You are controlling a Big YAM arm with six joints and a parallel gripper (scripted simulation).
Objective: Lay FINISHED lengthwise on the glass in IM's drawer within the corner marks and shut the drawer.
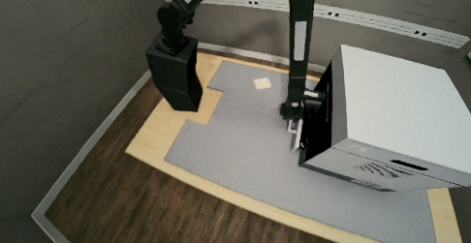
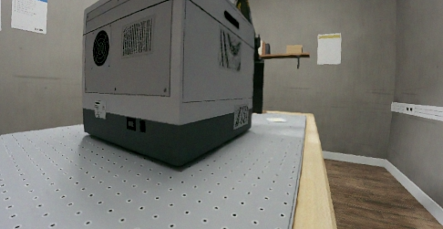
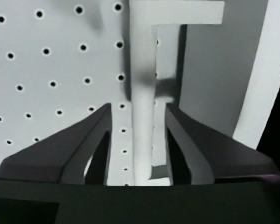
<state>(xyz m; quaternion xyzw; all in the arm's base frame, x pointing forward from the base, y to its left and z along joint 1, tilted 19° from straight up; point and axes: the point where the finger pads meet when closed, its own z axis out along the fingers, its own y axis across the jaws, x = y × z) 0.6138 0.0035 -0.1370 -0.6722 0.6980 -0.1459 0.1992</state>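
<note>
The gel imager IM point(image 1: 397, 104) point(image 2: 159, 70), a white and grey box, stands on the perforated grey board point(image 1: 233, 142) point(image 2: 228, 180), dark front facing left. Its white drawer handle point(image 1: 292, 127) point(image 3: 177, 11) sticks out low on the front. My gripper point(image 1: 295, 135) point(image 3: 138, 112) points down at the front, partly open, with one finger on each side of the handle bar and a small gap on both sides. The drawer looks shut or nearly so. The cassette FINISHED point(image 1: 262, 83) point(image 2: 275, 119), a small pale flat square, lies on the board well behind the gripper.
A big black block point(image 1: 176, 75) of the arm stands at the board's left notch. The wooden table edge point(image 1: 155, 128) point(image 2: 314, 171) runs around the board, with floor beyond it. A wall shelf point(image 2: 283, 55) is behind.
</note>
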